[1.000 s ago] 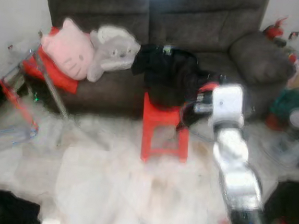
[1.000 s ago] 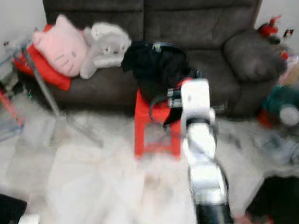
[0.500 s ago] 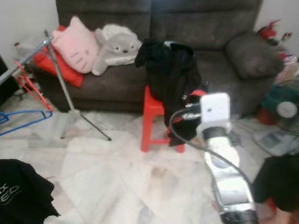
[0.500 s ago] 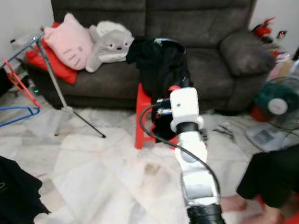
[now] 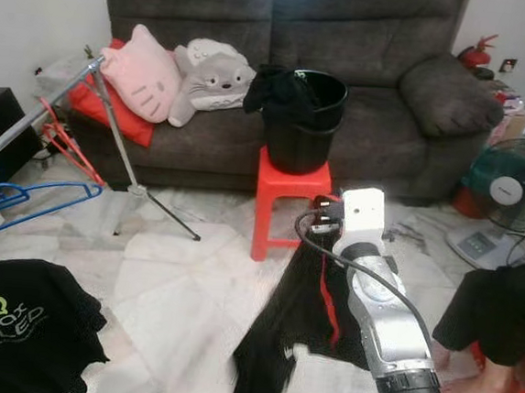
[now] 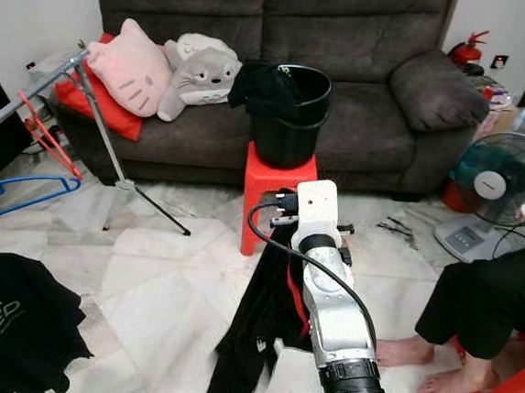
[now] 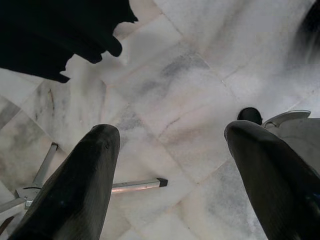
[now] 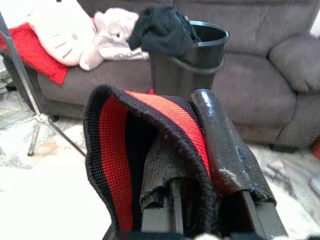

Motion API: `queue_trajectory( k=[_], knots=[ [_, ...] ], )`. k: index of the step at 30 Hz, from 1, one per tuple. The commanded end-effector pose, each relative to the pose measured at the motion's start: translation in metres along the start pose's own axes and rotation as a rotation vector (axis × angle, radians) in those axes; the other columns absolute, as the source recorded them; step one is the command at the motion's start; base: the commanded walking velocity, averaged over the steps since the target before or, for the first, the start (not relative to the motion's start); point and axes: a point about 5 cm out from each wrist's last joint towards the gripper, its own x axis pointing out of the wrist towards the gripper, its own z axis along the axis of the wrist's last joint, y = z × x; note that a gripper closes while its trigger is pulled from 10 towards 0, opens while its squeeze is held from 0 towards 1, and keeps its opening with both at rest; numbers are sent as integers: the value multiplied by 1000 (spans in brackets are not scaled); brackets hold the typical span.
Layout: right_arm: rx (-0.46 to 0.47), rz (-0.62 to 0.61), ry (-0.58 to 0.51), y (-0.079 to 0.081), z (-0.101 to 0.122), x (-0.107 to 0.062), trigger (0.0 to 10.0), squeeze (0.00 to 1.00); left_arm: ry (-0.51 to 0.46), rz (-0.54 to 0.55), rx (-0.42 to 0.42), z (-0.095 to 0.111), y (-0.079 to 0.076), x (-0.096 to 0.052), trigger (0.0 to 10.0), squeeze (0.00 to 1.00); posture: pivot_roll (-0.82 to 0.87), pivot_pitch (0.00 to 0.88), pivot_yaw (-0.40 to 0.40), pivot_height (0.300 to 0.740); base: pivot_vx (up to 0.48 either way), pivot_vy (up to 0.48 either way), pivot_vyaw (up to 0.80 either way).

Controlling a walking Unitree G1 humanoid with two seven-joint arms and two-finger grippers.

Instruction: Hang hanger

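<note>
right hand [image 8: 200,165]: pinching the black-red garment [image 5: 302,320], dangling in front of the red stool [image 5: 290,199]
left hand [image 7: 170,165]: spread, idle
progress: hangers already on the rack [image 5: 60,96], I'd guess

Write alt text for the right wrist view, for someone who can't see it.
The right gripper is clamped on a black garment with a red-striped collar. Beyond it, a black bucket draped with dark clothing stands before a grey sofa with plush toys.

The black T-shirt [image 5: 21,323] lying on the floor carries a yellow-green and white print. Its larger line looks like "emax" and the smaller one beneath like "LED", though neither is sharp enough to be sure. No other writing can be read.
</note>
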Motion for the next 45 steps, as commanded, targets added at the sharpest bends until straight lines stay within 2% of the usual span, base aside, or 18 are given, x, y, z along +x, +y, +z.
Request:
queue_trajectory(
  k=[1,9,13,28,37,45],
  knots=[
    [20,3,-30,-1,9,3,10000,0,8,8,-1,-3,2,-1,10000,0,-72,0,97,740,0,0,0],
    [64,6,-14,-3,3,3,10000,0,14,6,5,-7,2,-2,10000,0,-72,0,96,740,0,0,0],
    [50,3,-18,-6,2,3,10000,0,16,8,2,-9,2,-3,10000,0,-70,0,95,740,0,0,0],
    [44,-11,-20,-14,-1,2,10000,0,20,22,-36,-12,0,-5,10000,0,-58,0,83,740,0,0,786],
    [34,-28,-4,-23,-4,4,10000,0,20,10,-47,-12,-8,-5,10000,0,-58,0,72,740,0,0,800],
    [32,-29,0,-23,-6,4,10000,0,21,10,-48,-13,-9,-5,10000,0,-55,0,70,740,0,0,800]
  ],
)
